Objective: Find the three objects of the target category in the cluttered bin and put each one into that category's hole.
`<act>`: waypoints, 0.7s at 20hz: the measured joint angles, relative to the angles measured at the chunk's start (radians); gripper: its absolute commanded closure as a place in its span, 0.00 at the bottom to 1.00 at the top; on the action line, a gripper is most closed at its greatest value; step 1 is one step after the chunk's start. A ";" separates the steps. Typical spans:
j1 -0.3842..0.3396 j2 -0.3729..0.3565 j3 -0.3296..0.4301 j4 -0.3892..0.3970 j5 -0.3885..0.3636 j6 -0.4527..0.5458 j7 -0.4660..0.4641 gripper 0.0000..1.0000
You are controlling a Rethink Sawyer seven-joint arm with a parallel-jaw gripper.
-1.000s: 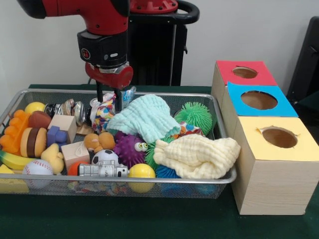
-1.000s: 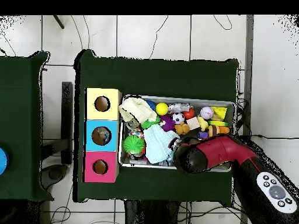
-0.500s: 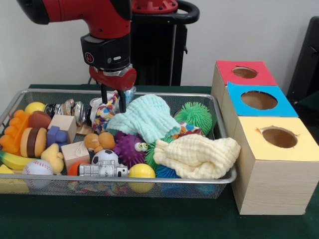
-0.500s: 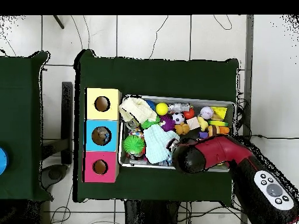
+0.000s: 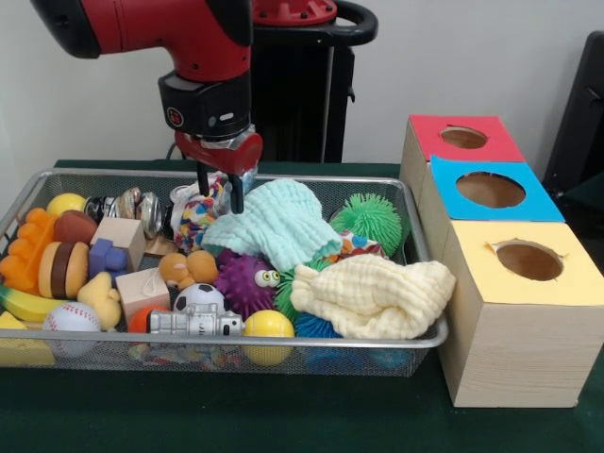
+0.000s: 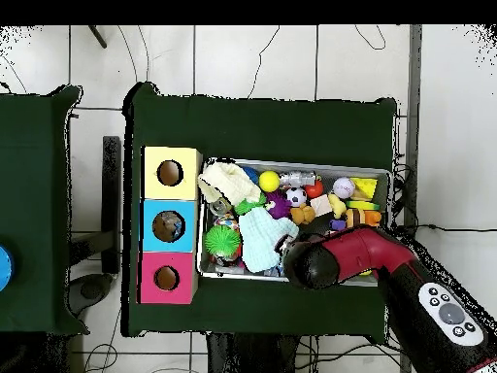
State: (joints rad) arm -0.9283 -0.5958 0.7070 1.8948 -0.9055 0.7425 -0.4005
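Gripper (image 5: pixel 219 192): fingers apart, holding nothing, hanging over the wire bin's (image 5: pixel 283 357) far side, beside the mint cloth (image 5: pixel 274 222), likely searching. Target category is unclear; toys are lying heaped. Three boxes with holes (image 5: pixel 491 190) are standing beside the bin.

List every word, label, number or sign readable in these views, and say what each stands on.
None can be read.
Round red emblem on the black wrist housing above the pincer: too blurred to read.
Buttons on the red arm's grey panel: too small to read.
The red, blue and yellow topped wooden boxes show no print.
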 measured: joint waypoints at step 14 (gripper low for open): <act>0.044 0.005 -0.073 0.000 -0.001 0.038 0.000 0.00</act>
State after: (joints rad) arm -0.8839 -0.5905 0.6340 1.8944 -0.9069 0.7808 -0.4005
